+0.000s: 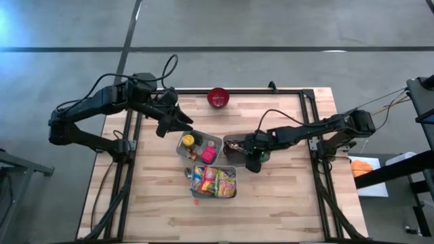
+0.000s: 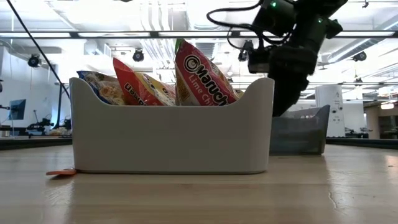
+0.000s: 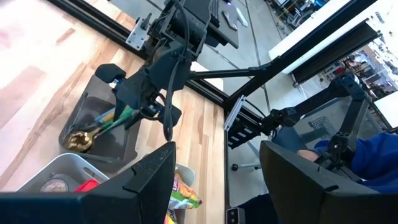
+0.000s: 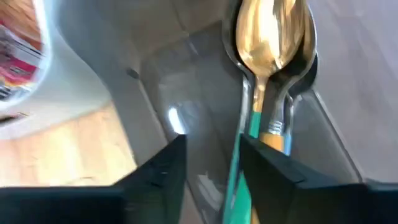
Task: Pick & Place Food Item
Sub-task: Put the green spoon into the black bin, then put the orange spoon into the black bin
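A white bin near the table's middle holds several noodle packets standing upright. Beside its far side stand a light grey bin of small food items and a dark grey bin. A gold spoon with a green handle lies in the dark bin on top of another spoon. My right gripper slants down into that bin, open, with the green handle between its fingers. My left gripper hovers open and holding nothing above the light grey bin's far left corner. My right gripper has the spoon's green handle running between its fingers, close along one finger and clear of the other. Whether that finger touches the handle, I cannot tell. The spoon's bowl rests in the dark bin.
A red bowl sits at the table's far edge. A black frame runs around the tabletop. Bare wood lies to the left, right and near side of the bins. A small orange tab lies by the white bin.
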`<state>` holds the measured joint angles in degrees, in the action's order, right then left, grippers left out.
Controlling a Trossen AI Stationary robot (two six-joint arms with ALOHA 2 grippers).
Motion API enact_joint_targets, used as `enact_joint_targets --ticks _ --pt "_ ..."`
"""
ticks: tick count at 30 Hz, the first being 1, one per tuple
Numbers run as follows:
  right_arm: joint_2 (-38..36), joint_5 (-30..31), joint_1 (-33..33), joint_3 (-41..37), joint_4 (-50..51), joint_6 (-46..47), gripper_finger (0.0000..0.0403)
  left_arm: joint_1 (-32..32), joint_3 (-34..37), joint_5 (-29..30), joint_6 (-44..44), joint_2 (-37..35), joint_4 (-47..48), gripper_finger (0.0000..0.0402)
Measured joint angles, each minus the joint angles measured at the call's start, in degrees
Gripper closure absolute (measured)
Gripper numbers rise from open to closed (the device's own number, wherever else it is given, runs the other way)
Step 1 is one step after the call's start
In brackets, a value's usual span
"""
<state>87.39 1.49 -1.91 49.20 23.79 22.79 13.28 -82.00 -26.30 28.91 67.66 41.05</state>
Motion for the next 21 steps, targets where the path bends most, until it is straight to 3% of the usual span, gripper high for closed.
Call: enact_joint_targets --ticks 5,9,12,15,21 --pt "0.0 -0.01 -0.07 1.98 0.06 -0.32 0.019 -0.14 1.2 -0.01 2.86 0.01 0.25 0.0168" --pt "0.0 0.49 -0.02 4.92 2.7 -0.31 0.0149 -1.56 5.05 1.87 1.38 0.1 0.35 0.0168" --pt "-0.02 2.54 -0.07 7.87 6.8 -0.81 0.0135 -5.59 9.59 6.44 -0.46 0.0 0.3 0.0168" --pt "-0.04 3.21 0.0 11.08 11.34 -3.1 0.0131 -10.58 15.09 7.3 -0.65 0.0 -1.42 0.0168" --pt "-0.09 4.97 -0.04 17.62 18.97 -5.44 0.0131 -20.16 26.62 8.78 7.89 -0.06 -6.98 0.0176"
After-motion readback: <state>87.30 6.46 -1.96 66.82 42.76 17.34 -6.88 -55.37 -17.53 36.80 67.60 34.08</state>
